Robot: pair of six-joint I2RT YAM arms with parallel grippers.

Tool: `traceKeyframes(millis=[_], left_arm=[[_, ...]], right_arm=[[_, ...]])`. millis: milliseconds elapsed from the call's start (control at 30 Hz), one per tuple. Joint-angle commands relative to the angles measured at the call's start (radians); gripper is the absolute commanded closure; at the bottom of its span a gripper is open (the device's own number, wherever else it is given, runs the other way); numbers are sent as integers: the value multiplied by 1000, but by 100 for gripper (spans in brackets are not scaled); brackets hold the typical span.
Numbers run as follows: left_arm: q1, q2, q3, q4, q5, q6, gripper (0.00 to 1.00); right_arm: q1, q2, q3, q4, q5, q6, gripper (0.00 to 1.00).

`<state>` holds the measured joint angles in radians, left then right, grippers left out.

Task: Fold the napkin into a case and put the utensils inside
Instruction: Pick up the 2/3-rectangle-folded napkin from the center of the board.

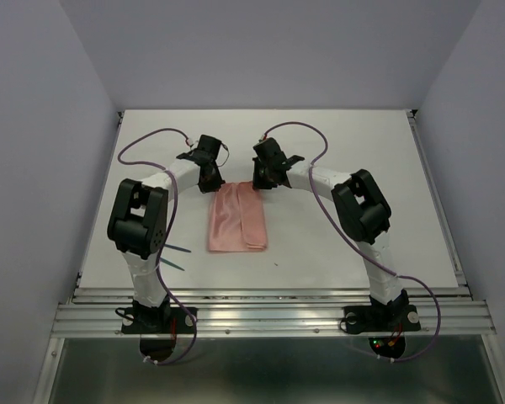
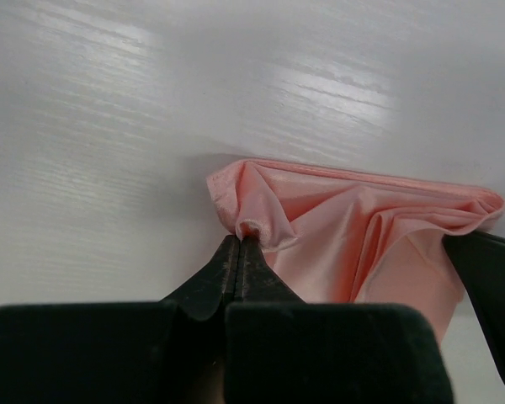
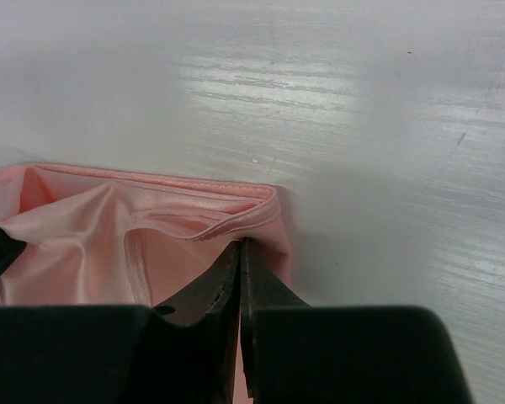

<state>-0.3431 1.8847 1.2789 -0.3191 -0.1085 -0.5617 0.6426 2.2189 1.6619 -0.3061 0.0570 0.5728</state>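
The salmon-pink napkin [image 1: 237,219] lies folded into a narrow rectangle in the middle of the white table. My left gripper [image 1: 210,181] is shut on the napkin's far left corner [image 2: 251,225], pinching a small fold of cloth between its tips [image 2: 239,242]. My right gripper [image 1: 259,181] is shut on the far right corner [image 3: 257,219], its tips [image 3: 240,246] closed on the layered hem. The far edge bunches between the two grippers. Thin teal-green utensils [image 1: 175,257] lie on the table by the left arm, partly hidden by it.
Purple cables [image 1: 147,139] loop from both arms over the table. The aluminium rail [image 1: 269,313] runs along the near edge. White walls close in the table on three sides.
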Motion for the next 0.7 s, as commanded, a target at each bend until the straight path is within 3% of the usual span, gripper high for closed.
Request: traceKeyframes(millis=[0, 267, 667], left_arm=[[-34, -81, 43, -40, 3, -26, 100], [-62, -95, 83, -60, 18, -41, 100], [-80, -76, 123, -41, 154, -84, 100]], right_arm=[[6, -11, 24, -68, 9, 2, 93], [15, -11, 24, -68, 10, 10, 93], [15, 2, 38, -74, 12, 38, 93]])
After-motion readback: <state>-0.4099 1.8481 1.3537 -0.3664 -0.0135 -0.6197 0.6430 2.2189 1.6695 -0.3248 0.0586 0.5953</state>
